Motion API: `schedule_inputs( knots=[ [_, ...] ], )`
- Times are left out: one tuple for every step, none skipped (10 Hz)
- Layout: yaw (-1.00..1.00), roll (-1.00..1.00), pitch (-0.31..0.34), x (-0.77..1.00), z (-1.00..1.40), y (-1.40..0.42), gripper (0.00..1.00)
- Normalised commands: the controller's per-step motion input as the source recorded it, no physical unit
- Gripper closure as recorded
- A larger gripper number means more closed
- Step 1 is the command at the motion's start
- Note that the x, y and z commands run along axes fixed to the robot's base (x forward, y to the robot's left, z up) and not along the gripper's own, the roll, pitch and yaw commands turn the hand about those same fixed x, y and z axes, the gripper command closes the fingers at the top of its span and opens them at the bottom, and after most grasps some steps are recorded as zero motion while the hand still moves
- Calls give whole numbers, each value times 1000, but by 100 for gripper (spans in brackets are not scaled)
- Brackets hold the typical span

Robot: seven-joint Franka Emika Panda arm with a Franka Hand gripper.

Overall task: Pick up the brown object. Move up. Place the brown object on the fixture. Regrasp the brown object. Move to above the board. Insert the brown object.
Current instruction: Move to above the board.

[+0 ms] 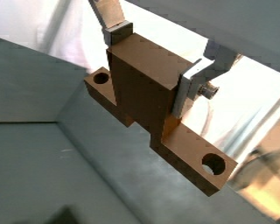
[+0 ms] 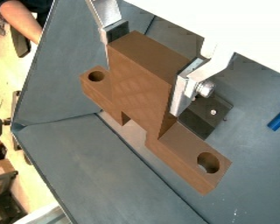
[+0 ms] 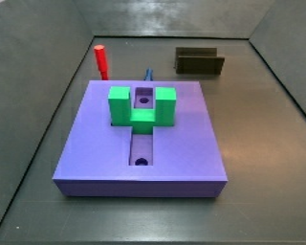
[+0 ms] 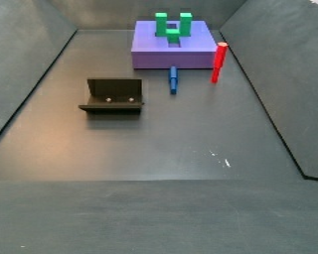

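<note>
The gripper (image 2: 152,63) holds the brown object (image 2: 149,109) tight — its two silver fingers (image 2: 199,77) press on the raised middle block. The brown object's long flat base sticks out past the fingers on both sides, with a round hole at each end. It hangs in the air above the grey floor.

One wrist view also shows the fixture (image 2: 209,114) — it peeks out just behind the gripper, down below. Both side views miss the gripper and the brown object. They show the fixture (image 4: 111,96) empty and the board (image 3: 141,144) well apart from it.
</note>
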Motion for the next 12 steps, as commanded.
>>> schedule_inputs(
  knots=[
    [-58,-1000,29,-961,280,-1400,100],
    [-51,-1000,7,-1033,284,-1400,100],
    [-44,-1000,7,-1058,259,-1400,100],
    [-42,-1000,10,-1043,265,-1400,100],
    [-39,-1000,10,-1058,263,-1400,100],
    [-31,-1000,7,-689,160,-884,100],
    [-31,-1000,0,-224,28,-224,100],
    [-36,-1000,3,-97,1,-55,100],
    [-35,-975,7,-34,7,-3,100],
    [-17,-640,-23,-62,3,-6,100],
    [-8,-430,-42,-59,-5,6,100],
    [-5,-325,-42,-48,2,9,100]
  ],
)
